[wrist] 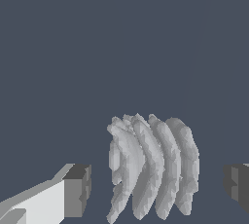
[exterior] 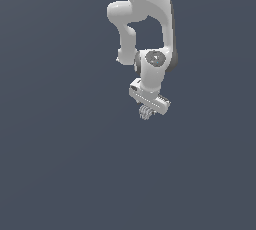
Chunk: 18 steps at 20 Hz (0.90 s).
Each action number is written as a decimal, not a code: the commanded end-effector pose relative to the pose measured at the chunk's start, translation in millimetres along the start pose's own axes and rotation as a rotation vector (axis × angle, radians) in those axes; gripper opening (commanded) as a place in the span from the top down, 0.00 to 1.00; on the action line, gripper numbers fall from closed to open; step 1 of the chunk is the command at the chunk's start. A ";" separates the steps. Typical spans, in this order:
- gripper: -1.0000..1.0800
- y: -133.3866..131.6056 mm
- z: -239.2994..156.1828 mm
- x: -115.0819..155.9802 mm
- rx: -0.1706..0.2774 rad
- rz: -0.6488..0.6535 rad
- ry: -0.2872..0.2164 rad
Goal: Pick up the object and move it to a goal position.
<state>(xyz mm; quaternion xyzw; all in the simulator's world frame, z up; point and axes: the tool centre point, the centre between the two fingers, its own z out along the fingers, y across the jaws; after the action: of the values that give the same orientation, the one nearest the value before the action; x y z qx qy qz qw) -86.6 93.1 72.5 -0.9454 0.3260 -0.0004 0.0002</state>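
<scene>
**Gripper poised around the object, grasp not yet made**

Exterior view: the gripper (exterior: 146, 109) hung low, the object (exterior: 145, 112) just beneath it. Wrist view: the object (wrist: 153, 167) sat between spread jaws, untouched by either pad; closing looked the next move, then lifting toward the goal.

Ribbed grey object (wrist: 153, 167) between tool (wrist: 158, 186) fingers (wrist: 77, 189) (untouched)

You see a pale grey object (wrist: 153, 169) ribbed in curved ridges, a white arm (exterior: 150, 24) with dark grey finger pads (wrist: 78, 189), all against plain slate-blue.
</scene>
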 end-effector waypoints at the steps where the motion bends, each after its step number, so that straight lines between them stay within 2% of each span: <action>1: 0.04 0.7 12.7 -0.5 -0.001 0.001 -0.001; 9: 0.04 0.1 31.4 -0.3 -0.001 0.003 -0.001; 10: 1.00 0.1 31.4 -0.3 -0.001 0.003 -0.001; 18: 1.00 0.1 31.4 -0.3 -0.001 0.003 -0.001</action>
<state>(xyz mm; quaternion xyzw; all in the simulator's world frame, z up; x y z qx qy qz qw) -86.5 94.1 42.2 -0.9451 0.3267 -0.0006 0.0006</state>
